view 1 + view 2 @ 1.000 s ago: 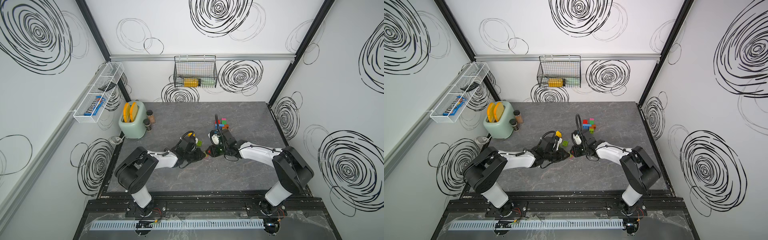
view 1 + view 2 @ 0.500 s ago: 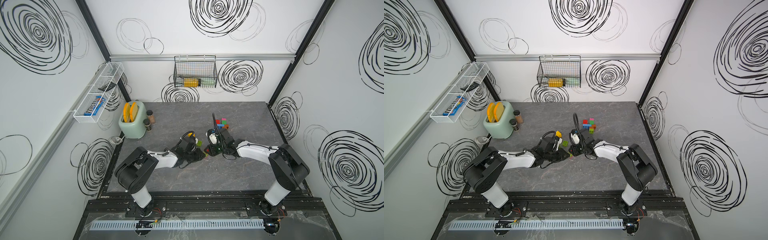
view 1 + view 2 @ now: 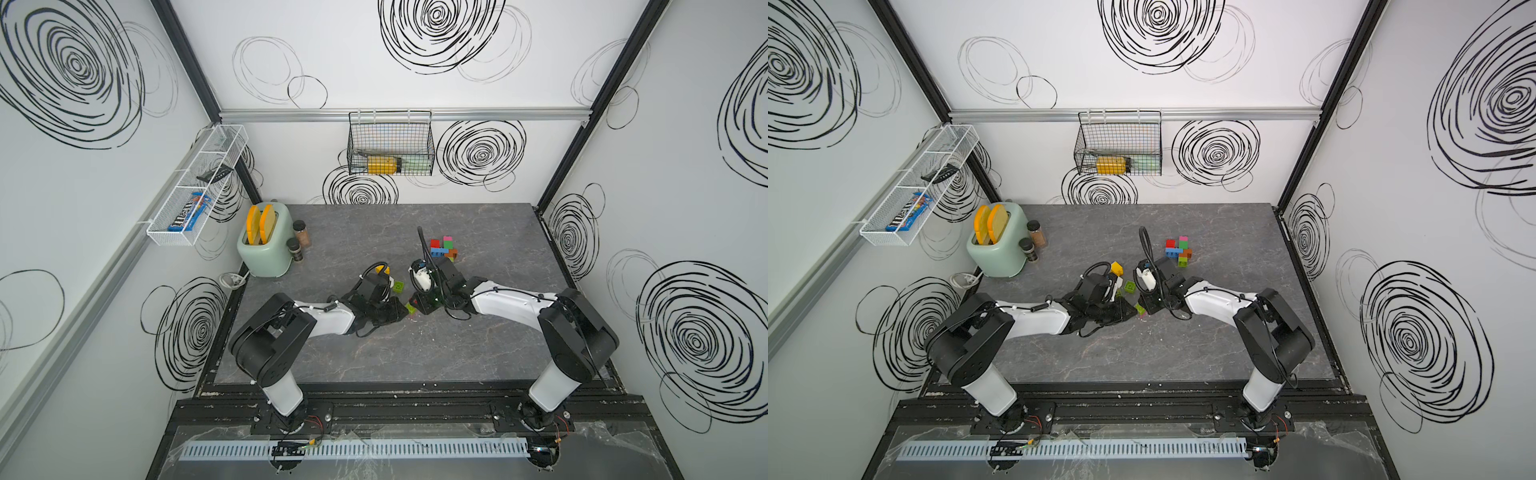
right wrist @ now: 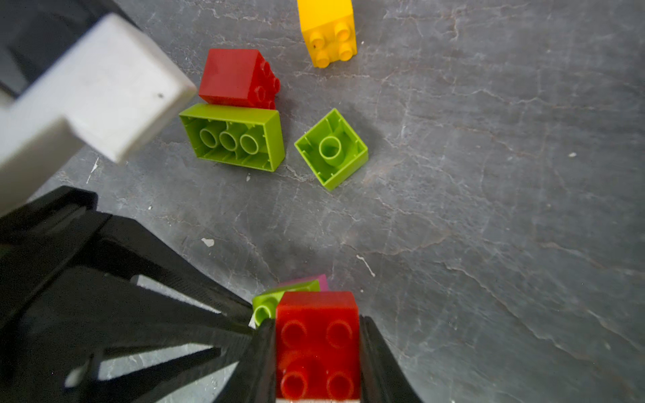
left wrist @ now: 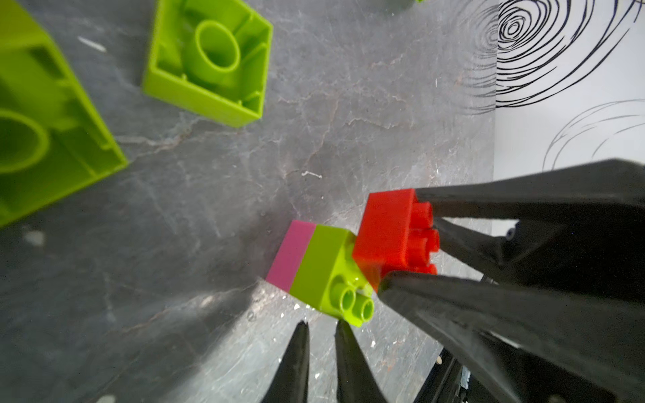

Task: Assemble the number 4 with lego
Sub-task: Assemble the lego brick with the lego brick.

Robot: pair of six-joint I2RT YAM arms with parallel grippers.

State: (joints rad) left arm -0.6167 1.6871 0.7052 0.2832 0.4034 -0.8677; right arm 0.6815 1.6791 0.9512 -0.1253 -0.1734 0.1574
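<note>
Joining step. The right gripper (image 4: 316,322), partly closed, clamps a red brick (image 4: 317,345) against the lime-and-pink stack (image 5: 321,265) lying on the worktop (image 5: 349,104). The left gripper (image 5: 321,335), slightly open and empty, sits just beside the stack. Spare lego (image 3: 444,248) lies behind. Next: brace the stack, align the studs, press.

I count two red bricks (image 4: 317,345), three lime bricks (image 4: 233,136), one yellow brick (image 4: 330,33), one pink brick (image 5: 291,254); the far heap (image 3: 1178,250) is too small to count. One toaster (image 3: 264,249), two jars (image 3: 300,232).
</note>
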